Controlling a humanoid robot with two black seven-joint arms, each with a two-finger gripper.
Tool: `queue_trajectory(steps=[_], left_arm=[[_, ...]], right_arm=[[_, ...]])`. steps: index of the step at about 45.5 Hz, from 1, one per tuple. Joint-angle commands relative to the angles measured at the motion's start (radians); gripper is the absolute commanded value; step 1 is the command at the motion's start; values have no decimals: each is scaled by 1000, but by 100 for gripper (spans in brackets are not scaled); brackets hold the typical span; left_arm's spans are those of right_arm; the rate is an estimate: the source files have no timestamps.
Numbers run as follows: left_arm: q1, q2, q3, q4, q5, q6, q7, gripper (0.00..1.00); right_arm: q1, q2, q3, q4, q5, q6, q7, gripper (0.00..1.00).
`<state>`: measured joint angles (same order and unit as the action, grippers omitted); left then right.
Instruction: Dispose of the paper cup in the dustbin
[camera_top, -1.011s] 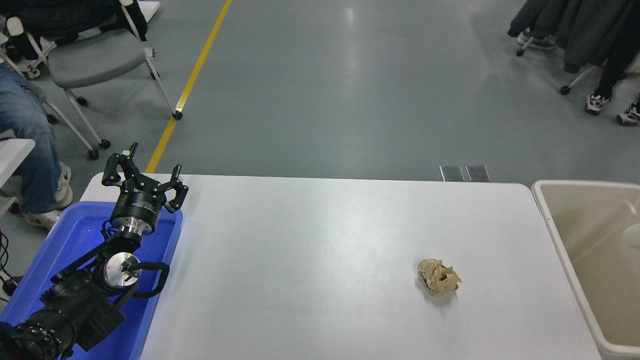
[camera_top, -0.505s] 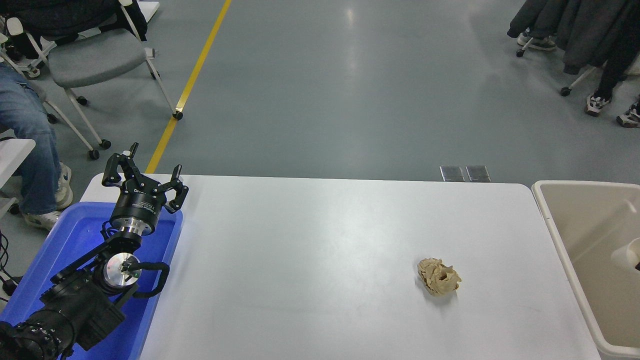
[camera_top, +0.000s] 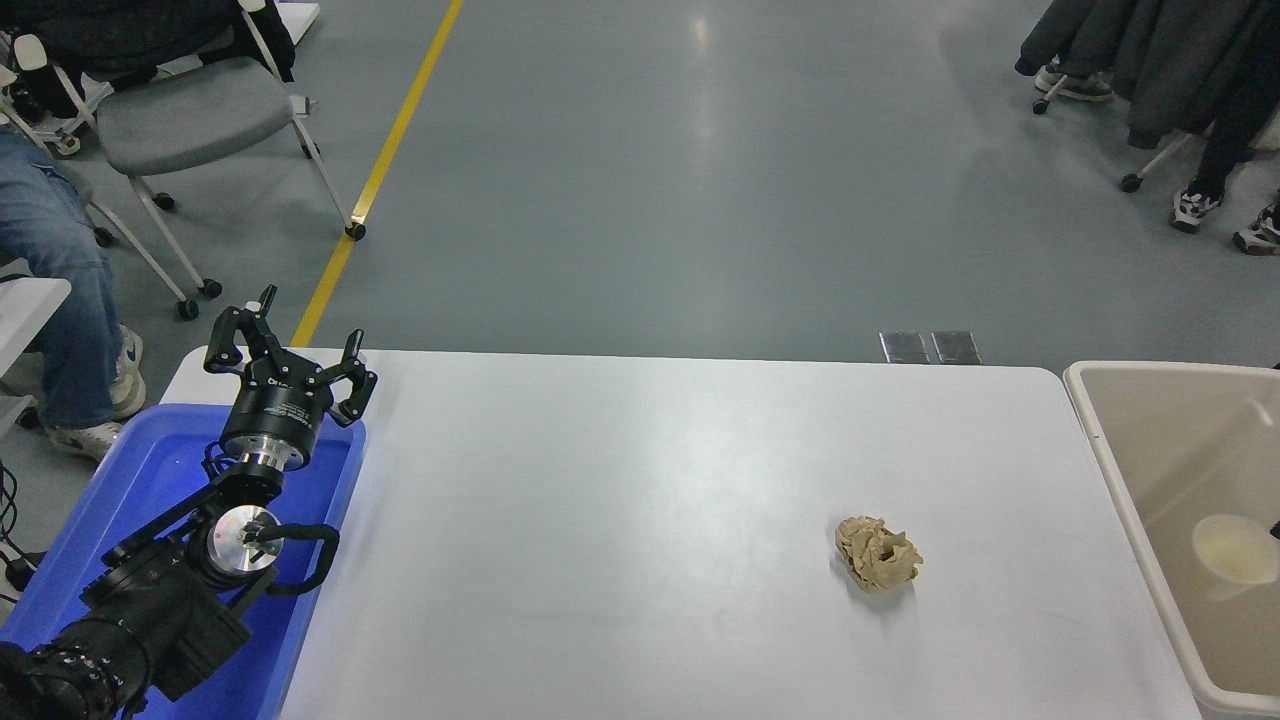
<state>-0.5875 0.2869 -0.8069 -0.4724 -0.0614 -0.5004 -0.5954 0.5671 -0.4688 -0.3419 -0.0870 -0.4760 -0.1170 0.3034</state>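
The paper cup (camera_top: 1234, 553) is inside the dustbin (camera_top: 1100, 420) at the table's right end, with its cream inside facing the camera. Of my right arm only a dark sliver (camera_top: 1275, 529) shows at the picture's right edge, just right of the cup. Whether it touches the cup is not visible. My left gripper (camera_top: 290, 352) is open and empty, parked over the far end of the blue tray at the lower left.
A crumpled tan paper ball (camera_top: 877, 553) lies on the white table (camera_top: 620, 500) right of centre. The blue tray (camera_top: 150, 470) sits at the table's left end. Chairs and a seated person's legs are beyond the far left corner.
The paper cup has moved down and left inside the dustbin, and its open mouth has turned towards the camera. The left arm and the paper ball have not moved.
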Motion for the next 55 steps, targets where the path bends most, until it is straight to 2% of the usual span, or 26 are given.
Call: queue_trajectory(steps=[1, 18, 22, 29, 44, 49, 55], left_arm=[[0, 0, 0, 0, 0, 0, 0, 100], [0, 1, 0, 0, 0, 0, 0, 100], [0, 0, 0, 0, 0, -1, 0, 100], [0, 0, 0, 0, 0, 0, 0, 100], [0, 0, 0, 0, 0, 0, 0, 100], [0, 0, 0, 0, 0, 0, 0, 100], [0, 0, 0, 0, 0, 0, 0, 100]], right_arm=[[-13, 1, -2, 0, 0, -30, -6, 89], [23, -1, 14, -4, 5, -67, -4, 89], [28, 1, 61, -2, 49, -105, -4, 100], [43, 91, 165, -4, 169, -119, -4, 100], [89, 102, 152, -4, 175, -112, 0, 100], [99, 93, 149, 3, 174, -89, 0, 100], [148, 47, 214, 4, 215, 123, 2, 100]])
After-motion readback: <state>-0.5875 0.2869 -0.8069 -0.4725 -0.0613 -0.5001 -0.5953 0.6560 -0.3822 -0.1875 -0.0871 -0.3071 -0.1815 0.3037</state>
